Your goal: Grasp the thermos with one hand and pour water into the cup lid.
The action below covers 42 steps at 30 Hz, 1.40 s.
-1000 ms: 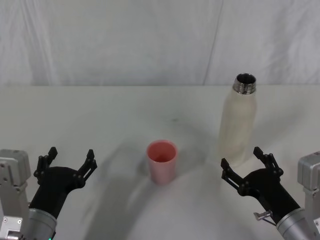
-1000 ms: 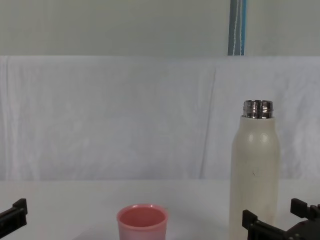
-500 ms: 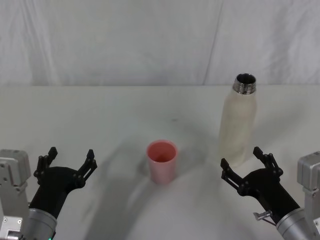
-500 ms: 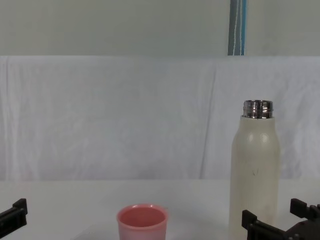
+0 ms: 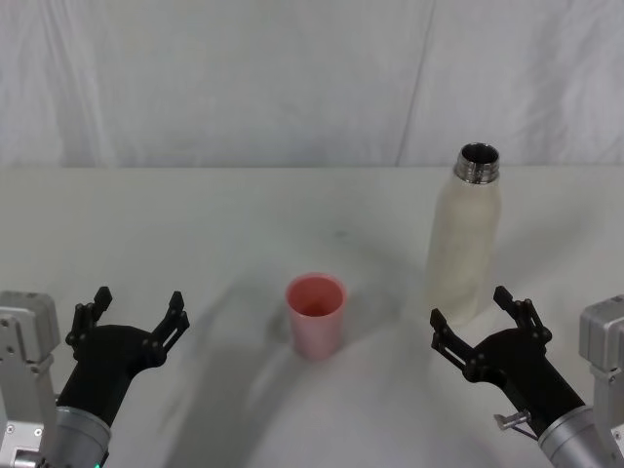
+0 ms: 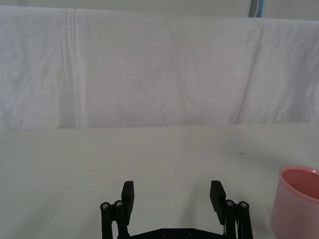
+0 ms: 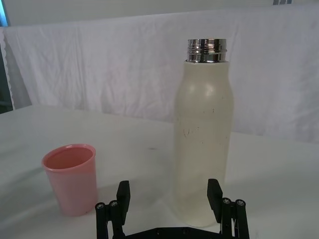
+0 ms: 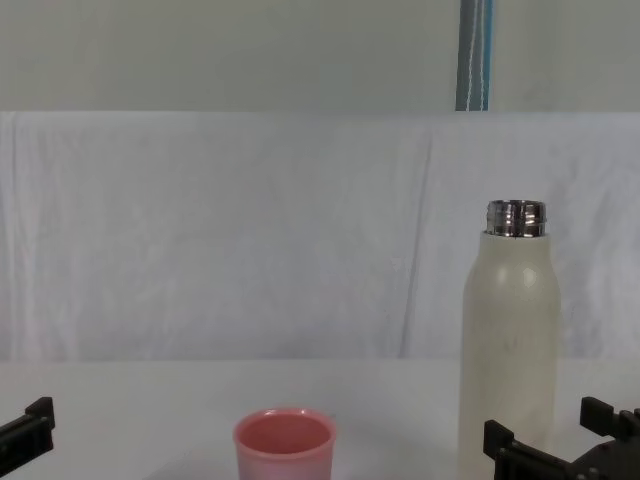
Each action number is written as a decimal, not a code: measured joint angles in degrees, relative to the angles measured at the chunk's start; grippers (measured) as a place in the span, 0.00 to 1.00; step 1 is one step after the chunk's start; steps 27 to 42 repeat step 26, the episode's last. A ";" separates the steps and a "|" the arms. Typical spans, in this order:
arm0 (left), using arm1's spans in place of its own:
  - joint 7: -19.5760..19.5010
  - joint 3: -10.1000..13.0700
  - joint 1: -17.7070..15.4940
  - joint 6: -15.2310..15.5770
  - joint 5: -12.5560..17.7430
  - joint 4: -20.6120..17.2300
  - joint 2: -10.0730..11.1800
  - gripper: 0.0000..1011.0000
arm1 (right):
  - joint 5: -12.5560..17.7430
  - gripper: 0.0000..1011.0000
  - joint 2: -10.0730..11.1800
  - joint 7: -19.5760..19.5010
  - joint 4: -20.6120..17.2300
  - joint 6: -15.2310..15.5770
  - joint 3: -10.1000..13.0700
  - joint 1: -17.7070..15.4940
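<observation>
You have the thermos (image 5: 465, 239) standing upright on the white table (image 5: 195, 224), right of centre, its steel neck uncapped and open at the top. The cup lid (image 5: 316, 314) stands upright on its base to the left of the thermos and a little nearer the robot, well apart from it, mouth up.

Your right gripper (image 5: 482, 330) sits low at the table's near right, just in front of the thermos base. Its fingers are spread wide and hold nothing; in the right wrist view the two fingertips flank the lower body of the bottle (image 7: 203, 134) without touching it, and the pink cup (image 7: 73, 177) stands off to one side.

Your left gripper (image 5: 136, 314) rests at the near left, well apart from the cup lid, fingers likewise spread wide and empty. In the left wrist view bare table lies between its fingertips (image 6: 173, 191), with the cup's rim (image 6: 298, 199) at the frame edge.

From the chest view, the thermos (image 8: 510, 345) stands far taller than the cup (image 8: 285, 443).
</observation>
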 joint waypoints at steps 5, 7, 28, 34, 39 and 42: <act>0.00 0.00 0.00 0.00 0.00 0.00 0.00 0.99 | -0.02 0.99 0.00 0.00 0.00 0.00 0.00 0.00; 0.00 0.00 0.00 0.00 0.00 0.00 0.00 0.99 | -0.03 0.99 0.00 0.00 0.00 0.00 0.00 0.00; 0.00 0.00 0.00 0.00 0.00 0.00 0.00 0.99 | -0.02 0.99 0.00 0.00 0.00 0.00 0.00 0.00; 0.00 0.00 0.00 0.00 0.00 0.00 0.00 0.99 | -0.02 0.99 0.00 0.00 0.00 0.00 0.00 0.00; 0.00 0.00 0.00 0.00 0.00 0.00 0.00 0.99 | -0.02 0.99 0.00 0.00 0.00 0.00 0.00 0.00; 0.00 0.00 0.00 0.00 0.00 0.00 0.00 0.99 | -0.02 0.99 0.00 0.00 0.00 0.00 0.00 0.00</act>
